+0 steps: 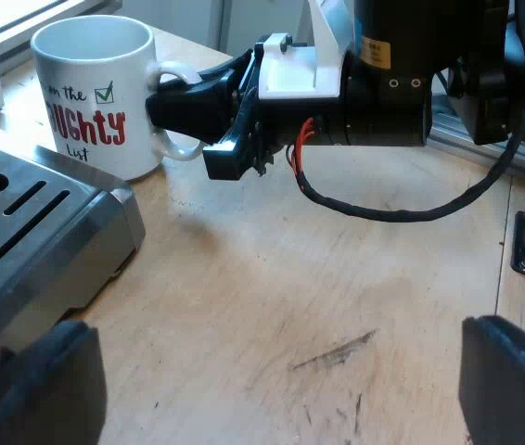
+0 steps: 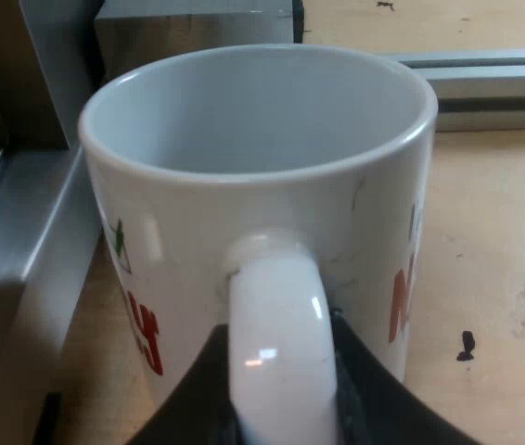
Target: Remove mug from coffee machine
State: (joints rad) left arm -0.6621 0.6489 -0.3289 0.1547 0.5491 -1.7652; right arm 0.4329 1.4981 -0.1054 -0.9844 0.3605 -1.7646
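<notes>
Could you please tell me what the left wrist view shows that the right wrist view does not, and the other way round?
Left wrist view: the slotted top of the machine's tray beside the mug, my open left gripper over the table, and the right gripper from outside, at the mug's handle. Right wrist view: the mug's empty inside, and the right gripper's fingers pressed to both sides of the handle. Both: the white mug with red lettering, off the tray, on the wooden table.
</notes>
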